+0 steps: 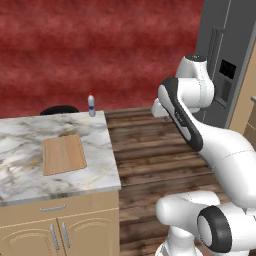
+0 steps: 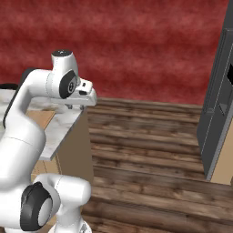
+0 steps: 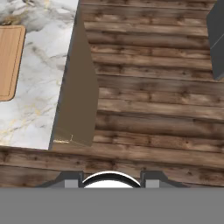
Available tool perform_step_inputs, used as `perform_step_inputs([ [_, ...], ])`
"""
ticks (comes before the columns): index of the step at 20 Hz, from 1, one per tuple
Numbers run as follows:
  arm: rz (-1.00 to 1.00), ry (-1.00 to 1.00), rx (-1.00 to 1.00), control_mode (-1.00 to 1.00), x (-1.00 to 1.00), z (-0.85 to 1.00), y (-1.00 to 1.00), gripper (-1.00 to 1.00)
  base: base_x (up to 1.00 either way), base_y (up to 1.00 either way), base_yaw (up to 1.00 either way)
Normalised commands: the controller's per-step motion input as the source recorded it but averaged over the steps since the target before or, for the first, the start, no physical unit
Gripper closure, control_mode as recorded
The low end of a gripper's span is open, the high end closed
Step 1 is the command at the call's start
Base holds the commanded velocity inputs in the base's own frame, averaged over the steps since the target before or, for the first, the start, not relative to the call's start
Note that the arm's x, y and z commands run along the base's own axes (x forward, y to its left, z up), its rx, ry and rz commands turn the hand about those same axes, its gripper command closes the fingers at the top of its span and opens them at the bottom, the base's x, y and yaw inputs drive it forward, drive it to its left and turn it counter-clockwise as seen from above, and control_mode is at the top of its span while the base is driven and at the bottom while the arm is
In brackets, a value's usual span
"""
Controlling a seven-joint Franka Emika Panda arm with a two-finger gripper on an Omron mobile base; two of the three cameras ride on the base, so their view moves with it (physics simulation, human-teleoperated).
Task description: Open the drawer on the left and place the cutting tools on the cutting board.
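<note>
The cutting board [image 1: 63,154] lies flat and bare on the marble counter [image 1: 30,132]; its edge also shows in the hand view [image 3: 9,61]. Under the counter's front edge is the drawer [image 1: 52,207], shut, with its short silver handle in the middle. The cutting tools are out of view. My gripper [image 3: 111,181] hangs high over the wooden floor just past the counter's right end, pointing down, well to the right of the board. Its fingertips [image 3: 72,179] stand apart with nothing between them. From the right base view the hand [image 2: 84,98] sits above the counter's corner.
A small bottle with a red cap [image 1: 91,105] stands at the counter's back right corner. Arched cabinet doors [image 1: 82,235] sit below the drawer. A grey fridge [image 1: 225,75] stands to the right across the wooden floor [image 2: 145,150]. The red wall [image 2: 136,45] is behind.
</note>
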Motion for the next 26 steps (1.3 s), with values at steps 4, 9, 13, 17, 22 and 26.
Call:
perform_step_inputs([
  [4,0.00,0.00,0.00,-1.00,0.01,0.00,0.00,-1.00,0.00,0.00,0.00],
  [9,0.00,0.00,-0.01,-1.00,-0.12,0.00,0.16,-1.00,0.00,0.00,0.00],
  [13,0.00,-0.05,-0.06,-1.00,-0.34,-0.06,0.67,-1.00,0.00,0.00,0.00],
  [17,0.00,-0.17,-0.02,-1.00,-0.53,-0.12,0.69,-1.00,0.00,0.00,0.00],
  [22,0.00,-0.21,-0.01,-1.00,-0.60,-0.08,0.69,-1.00,0.00,0.00,0.00],
  [26,0.00,-0.20,-0.05,-1.00,-0.66,-0.23,0.70,-1.00,0.00,0.00,0.00],
])
